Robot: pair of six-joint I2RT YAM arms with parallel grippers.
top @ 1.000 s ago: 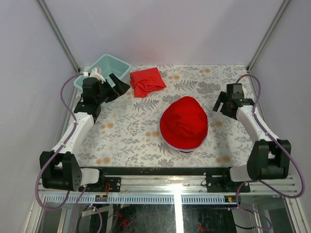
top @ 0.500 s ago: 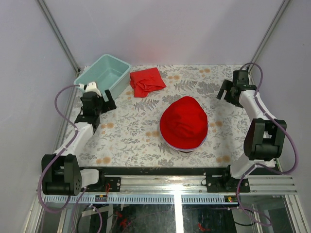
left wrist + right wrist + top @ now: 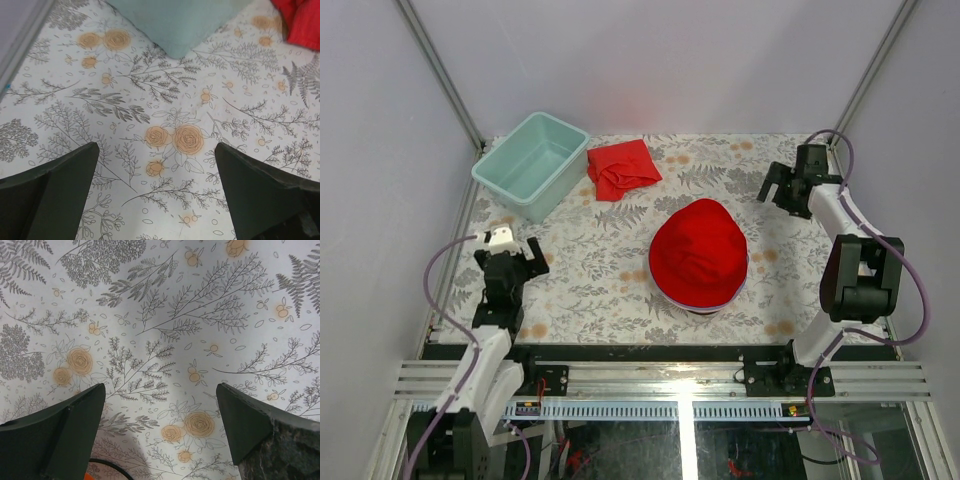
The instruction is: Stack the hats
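A red hat point(image 3: 698, 251) sits on top of a pile of hats at the table's middle; pale brim edges of the hats beneath point(image 3: 705, 308) show at its near side, their colours hidden. My left gripper point(image 3: 524, 256) is open and empty near the left front of the table; in the left wrist view point(image 3: 156, 155) its fingers point(image 3: 65, 180) hang over bare cloth. My right gripper point(image 3: 772, 185) is open and empty at the far right; in the right wrist view point(image 3: 160, 395) it too is over bare cloth.
A teal bin point(image 3: 531, 163) stands at the back left, its corner in the left wrist view point(image 3: 185, 25). A crumpled flat red cloth point(image 3: 622, 167) lies beside it, seen also at the left wrist view's top right point(image 3: 300, 20). The table has a floral cover point(image 3: 590, 260).
My left arm has drawn back from beside the teal bin toward the near left edge. My right arm has moved a little toward the table's back at the far right. The hat pile has not moved.
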